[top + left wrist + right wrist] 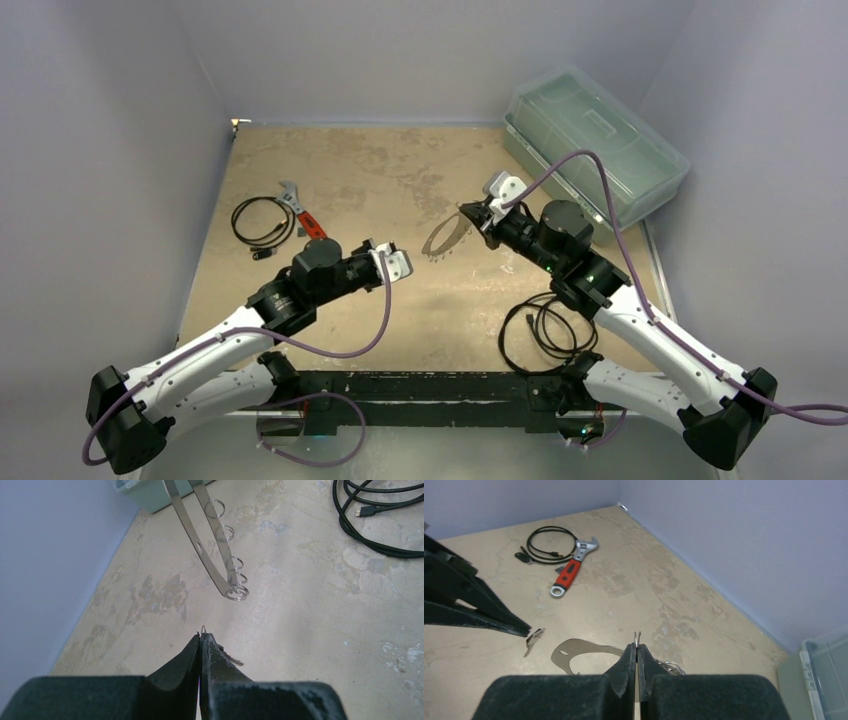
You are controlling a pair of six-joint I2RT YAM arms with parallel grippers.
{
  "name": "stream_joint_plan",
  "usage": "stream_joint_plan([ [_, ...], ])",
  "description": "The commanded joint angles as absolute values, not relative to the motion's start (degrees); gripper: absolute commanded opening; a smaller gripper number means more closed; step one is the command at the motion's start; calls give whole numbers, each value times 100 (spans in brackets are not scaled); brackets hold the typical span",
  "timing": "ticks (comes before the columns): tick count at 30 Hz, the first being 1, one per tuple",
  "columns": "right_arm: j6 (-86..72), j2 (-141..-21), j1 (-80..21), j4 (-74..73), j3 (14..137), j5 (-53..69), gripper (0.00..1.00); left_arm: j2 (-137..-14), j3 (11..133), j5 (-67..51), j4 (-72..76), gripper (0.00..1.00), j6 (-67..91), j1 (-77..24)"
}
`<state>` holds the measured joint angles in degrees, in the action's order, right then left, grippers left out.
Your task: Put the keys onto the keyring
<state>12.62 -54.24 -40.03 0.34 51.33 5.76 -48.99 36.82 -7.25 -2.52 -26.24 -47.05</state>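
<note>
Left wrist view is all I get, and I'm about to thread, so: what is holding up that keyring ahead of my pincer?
Observer: The right pincer is shut on the keyring, at the end beyond your frame.
Operator: Is the key showing at my tip?
Observer: The right wrist view shows a small sliver, apparently the key, sticking out at the left pincer tip.
Operator: Anything off to my left?
Observer: A red-handled wrench and a coiled cable lie farther out on the left, apart from both arms.
</note>
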Motion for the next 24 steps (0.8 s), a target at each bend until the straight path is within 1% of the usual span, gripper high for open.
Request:
stream_joint_plan([
  [1,1417,-5306,-3974,175,5173,1325,0,-4817,3833,-1218,74,0,-3178,-4464],
  [7,1526,-5330,-3981,29,5204,1802,0,-4809,3946,-1228,184,0,-3400,-4157],
  [14,1534,-5340,-3981,-129,5232,1979,0,-4884,3957,-1243,656,0,-3449,-4024],
  [20,1581,-5421,-3981,-422,5331,2423,0,-5046,4101,-1930,826,0,-3436,-3857],
  [24,1599,-5439,-3981,-687,5414,2732,0,-4983,3950,-2419,990,0,-3427,-3834],
])
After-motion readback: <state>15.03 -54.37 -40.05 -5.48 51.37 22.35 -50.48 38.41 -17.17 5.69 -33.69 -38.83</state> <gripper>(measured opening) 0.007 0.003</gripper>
